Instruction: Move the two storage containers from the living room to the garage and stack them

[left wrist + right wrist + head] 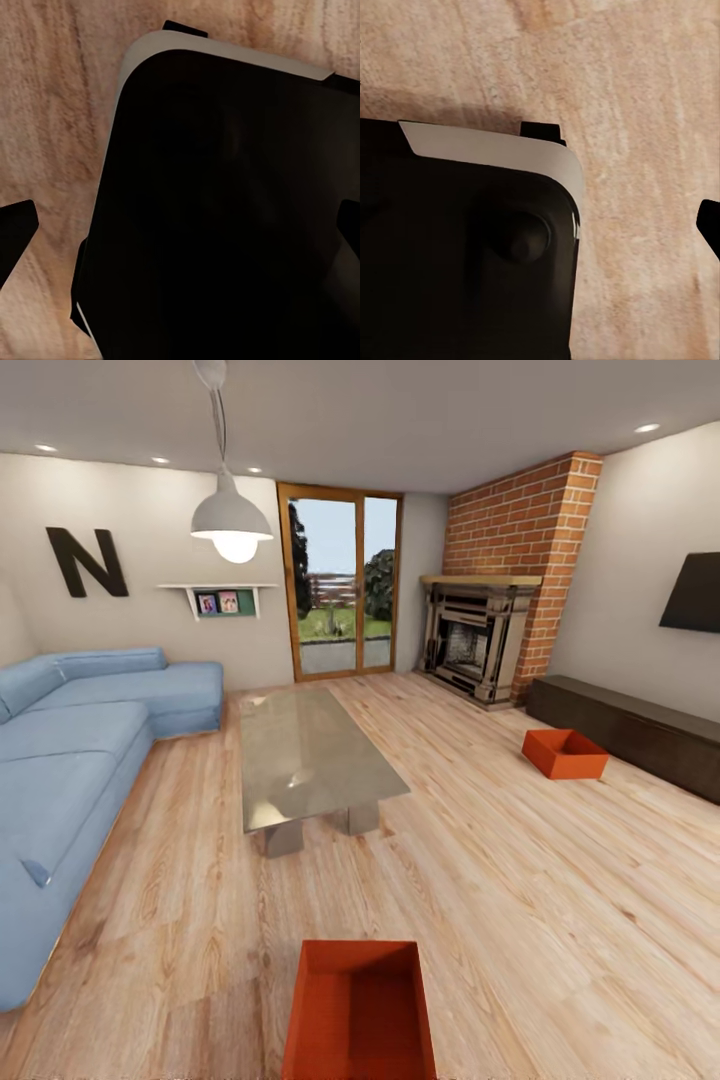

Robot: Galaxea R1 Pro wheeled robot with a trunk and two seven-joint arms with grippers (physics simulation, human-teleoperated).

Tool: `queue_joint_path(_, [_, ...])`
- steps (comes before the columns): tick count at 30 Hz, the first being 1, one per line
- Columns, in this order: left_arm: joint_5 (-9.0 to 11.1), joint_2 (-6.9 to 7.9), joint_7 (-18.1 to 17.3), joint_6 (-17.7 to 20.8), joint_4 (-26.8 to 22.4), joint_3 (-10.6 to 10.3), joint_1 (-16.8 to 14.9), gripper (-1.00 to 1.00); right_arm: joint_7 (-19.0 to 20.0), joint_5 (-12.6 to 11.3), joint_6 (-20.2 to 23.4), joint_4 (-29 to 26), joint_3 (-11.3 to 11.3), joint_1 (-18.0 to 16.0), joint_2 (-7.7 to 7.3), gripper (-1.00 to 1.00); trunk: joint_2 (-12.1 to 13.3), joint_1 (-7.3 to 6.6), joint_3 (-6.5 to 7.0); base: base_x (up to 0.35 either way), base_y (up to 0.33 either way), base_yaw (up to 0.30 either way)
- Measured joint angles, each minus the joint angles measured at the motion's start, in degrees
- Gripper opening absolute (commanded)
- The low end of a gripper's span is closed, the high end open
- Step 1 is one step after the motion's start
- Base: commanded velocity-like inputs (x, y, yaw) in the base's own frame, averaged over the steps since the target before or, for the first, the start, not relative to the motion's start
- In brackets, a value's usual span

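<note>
I am in the living room with its light wood-plank floor (520,900). One orange-red storage container (360,1010) stands open-topped on the planks right in front of me, at the lower middle of the head view. The other storage container (565,752) sits farther off to the right, beside the long dark cabinet. My left gripper (182,229) hangs over my own dark base with its fingertips (15,232) wide apart, open and holding nothing. A dark fingertip (709,222) of my right gripper (540,225) shows far out to one side, so it looks open and holds nothing.
A glass coffee table (305,755) stands ahead, a blue corner sofa (70,760) along the left. A brick fireplace (480,635) and low dark cabinet (640,730) line the right wall. A glazed wooden door (340,590) is at the back. A pendant lamp (232,520) hangs overhead.
</note>
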Motion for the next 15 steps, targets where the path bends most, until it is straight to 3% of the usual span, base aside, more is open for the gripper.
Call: queue_joint_path(15, [-0.23, 0.20, 0.05, -0.01, 0.25, -0.14, 0.00, 1.00, 0.00, 0.08, -0.23, 0.00, 0.16, 0.00, 0.14, 1.00, 0.00, 0.00, -1.38, 0.000, 0.000, 0.000])
